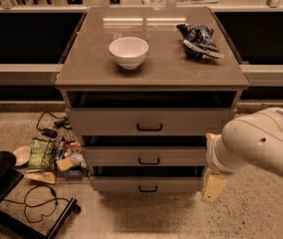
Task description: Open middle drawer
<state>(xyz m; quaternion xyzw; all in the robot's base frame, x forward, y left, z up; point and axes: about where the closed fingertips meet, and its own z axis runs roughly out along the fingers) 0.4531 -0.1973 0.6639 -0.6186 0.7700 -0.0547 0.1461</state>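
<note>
The cabinet [151, 71] has three grey-beige drawer fronts stacked below its top. The middle drawer [111, 156] is the low, wide second front, with a small black pull handle [149, 160] at its centre and a dark gap above it. No tray interior shows. My gripper [213, 187] hangs at the end of the white arm [253, 141] on the right. It sits low beside the cabinet's right front corner, level with the lowest drawer, right of the handle and apart from it. It holds nothing that I can see.
A white bowl [128, 51] and a blue snack bag [199, 40] lie on the cabinet top. Snack packets and litter [52, 156] lie on the floor to the left. A black object with cables [2, 183] is at the lower left. Dark counters run behind.
</note>
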